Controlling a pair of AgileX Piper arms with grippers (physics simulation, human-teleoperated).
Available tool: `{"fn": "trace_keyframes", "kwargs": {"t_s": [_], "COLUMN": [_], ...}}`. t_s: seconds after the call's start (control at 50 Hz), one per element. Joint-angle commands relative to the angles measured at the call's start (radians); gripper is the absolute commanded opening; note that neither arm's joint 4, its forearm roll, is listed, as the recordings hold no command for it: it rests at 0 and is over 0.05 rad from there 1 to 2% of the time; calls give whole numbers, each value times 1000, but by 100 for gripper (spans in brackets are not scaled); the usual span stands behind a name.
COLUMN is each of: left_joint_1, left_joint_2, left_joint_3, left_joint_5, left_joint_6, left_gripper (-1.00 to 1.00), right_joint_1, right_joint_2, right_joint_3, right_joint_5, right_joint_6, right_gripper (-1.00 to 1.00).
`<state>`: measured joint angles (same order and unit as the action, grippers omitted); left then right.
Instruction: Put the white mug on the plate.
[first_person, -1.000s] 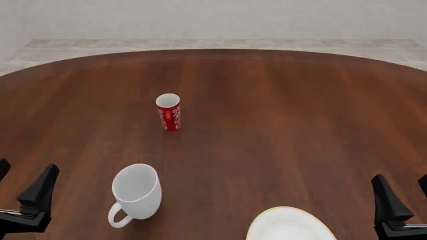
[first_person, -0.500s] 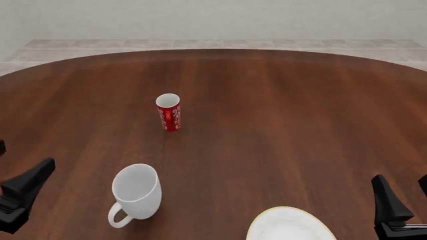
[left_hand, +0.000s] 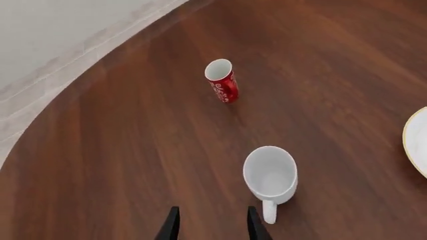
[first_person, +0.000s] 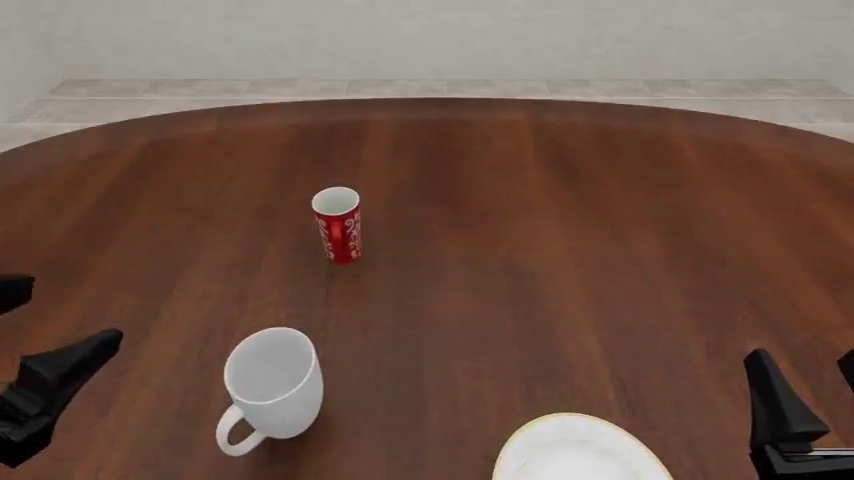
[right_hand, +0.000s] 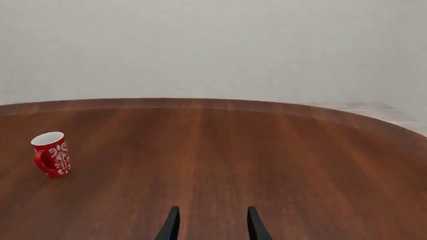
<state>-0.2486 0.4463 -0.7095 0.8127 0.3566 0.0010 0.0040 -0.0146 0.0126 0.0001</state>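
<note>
left hand (first_person: 27, 345): matte black throughout; the front view shows a wedge-shaped finger tapering to a blunt tip, with a second dark piece at the frame's left edge.
left hand fingers (left_hand: 171, 226): two slim black prongs in the left wrist view, narrowing to thin tips, with flat faces that catch a faint grey sheen.
right hand (first_person: 817, 395): matte black; the front view shows a tall pointed finger widening into a blocky base, with a sliver of its twin at the frame's right edge.
right hand fingers (right_hand: 171, 225): same paired black prongs in the right wrist view.
markings: no lettering, screws or cables can be made out.
</note>
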Motion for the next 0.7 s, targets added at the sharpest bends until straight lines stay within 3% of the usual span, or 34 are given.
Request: {"fn": "trace_keyframes", "kwargs": {"t_s": [0.02,0.12,0.14,0.22,0.24,0.36,0.42,0.7], "left_joint_1": [19,31,66,39,-1,20,-21,-59], "left_joint_2": [35,47,66,97,105,127,151,191], "left_joint_3": [60,77,80,96,100,108,109,137], "left_joint_5": [72,77,63,71,83,49,56,6], "left_joint_6": [42,75,92,42,-2,29,-25,-46], "left_gripper": [100,100,100,100,100,100,100,100], "right_joint_1": [0,0,0,0,0,0,0,0], "right_joint_2": [2,6,7,11,12,16,19,19], "right_joint_3": [3,6,6,6,6,6,7,6], "right_joint_5": [-5,-12,-13,-17,-18,-22,-25,-25], "right_joint_6": [1,1,1,1,1,1,1,0], "right_gripper": [100,100,100,100,100,100,100,100]}}
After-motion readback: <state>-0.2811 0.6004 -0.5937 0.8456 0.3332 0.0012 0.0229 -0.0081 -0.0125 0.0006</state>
